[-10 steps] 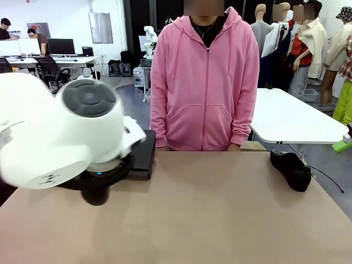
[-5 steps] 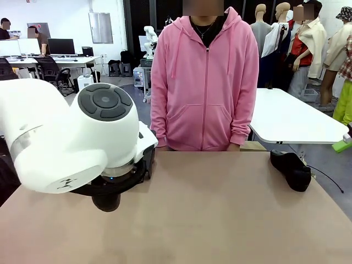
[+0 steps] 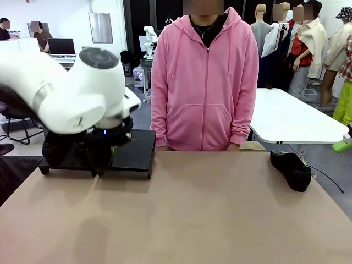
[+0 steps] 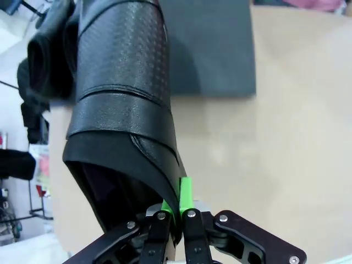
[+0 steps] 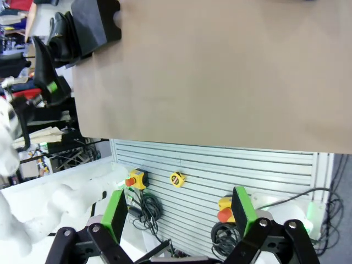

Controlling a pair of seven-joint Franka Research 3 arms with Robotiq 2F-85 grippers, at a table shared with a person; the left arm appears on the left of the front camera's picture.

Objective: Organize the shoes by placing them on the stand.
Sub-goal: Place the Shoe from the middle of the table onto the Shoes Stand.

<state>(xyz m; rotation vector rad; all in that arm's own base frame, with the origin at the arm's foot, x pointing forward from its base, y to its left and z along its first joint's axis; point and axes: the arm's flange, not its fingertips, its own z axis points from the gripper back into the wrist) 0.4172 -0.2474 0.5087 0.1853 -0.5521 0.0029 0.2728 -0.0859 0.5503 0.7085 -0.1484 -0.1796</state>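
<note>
Left fingers (image 4: 186, 190) pinched shut on collar of shoe (image 4: 118, 82), toe pointing toward stand (image 4: 214, 49). Right gripper (image 5: 179, 212) spread wide, empty. Step: placing. Next: lower onto bare platform, release. Another shoe (image 3: 290, 169) waits at right of table (image 3: 209, 220). Dark shapes beside stand possibly shoes, blurred.

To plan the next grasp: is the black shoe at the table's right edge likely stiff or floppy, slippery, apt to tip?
Probably stiff: the held shoe, pinched by its rim in the left gripper, shows no sag. The lying shoe looks smooth, so a grip might slip. It sits low by the table edge; a push could drop it.
</note>
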